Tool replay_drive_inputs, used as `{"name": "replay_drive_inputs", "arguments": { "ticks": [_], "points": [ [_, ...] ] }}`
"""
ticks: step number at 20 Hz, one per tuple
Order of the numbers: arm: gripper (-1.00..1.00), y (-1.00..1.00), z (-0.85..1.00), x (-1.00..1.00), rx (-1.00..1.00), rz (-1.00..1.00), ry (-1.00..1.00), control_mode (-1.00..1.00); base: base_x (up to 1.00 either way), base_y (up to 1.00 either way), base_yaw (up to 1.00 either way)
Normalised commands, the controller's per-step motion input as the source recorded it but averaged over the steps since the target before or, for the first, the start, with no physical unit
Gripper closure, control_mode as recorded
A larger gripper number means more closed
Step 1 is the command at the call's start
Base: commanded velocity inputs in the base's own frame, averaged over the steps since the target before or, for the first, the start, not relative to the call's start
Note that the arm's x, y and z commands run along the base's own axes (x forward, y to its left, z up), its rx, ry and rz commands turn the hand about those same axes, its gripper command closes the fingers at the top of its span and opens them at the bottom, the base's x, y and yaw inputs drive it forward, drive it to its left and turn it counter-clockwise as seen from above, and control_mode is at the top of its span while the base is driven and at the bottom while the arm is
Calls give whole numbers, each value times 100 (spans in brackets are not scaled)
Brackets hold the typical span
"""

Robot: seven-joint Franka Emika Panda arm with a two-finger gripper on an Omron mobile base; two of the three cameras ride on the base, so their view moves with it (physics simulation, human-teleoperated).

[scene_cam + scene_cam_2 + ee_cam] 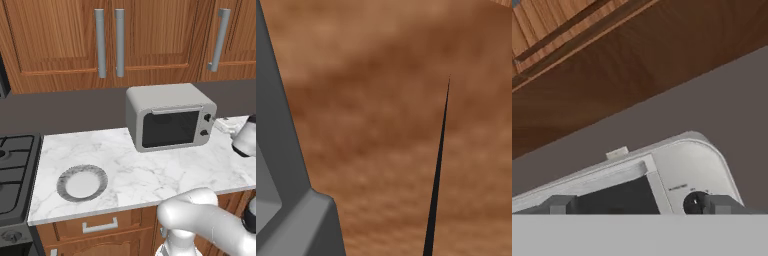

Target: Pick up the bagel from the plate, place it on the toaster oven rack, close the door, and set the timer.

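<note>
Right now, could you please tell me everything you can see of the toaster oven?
The toaster oven is a boxy, light-grey, metal-looking unit with rounded corners, standing upright on the white marble counter close to the dark backsplash. Its door is shut, with a dark glass window and a thin silver bar handle along the top edge. Two dark knobs sit one above the other on its right panel. The hand view shows its top right corner and a knob close up.
</note>
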Motion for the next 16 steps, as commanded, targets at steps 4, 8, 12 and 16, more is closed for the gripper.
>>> {"name": "replay_drive_inputs", "arguments": {
  "ticks": [4,8,12,16],
  "points": [
    [-100,44,0,0,-16,-2,-34,-100,0,0,0],
    [-100,16,10,0,-2,0,-13,-100,0,0,0],
    [-100,-8,10,0,2,0,-1,-100,0,0,0],
    [-100,-30,6,0,4,0,1,-100,0,0,0]
  ]
}}
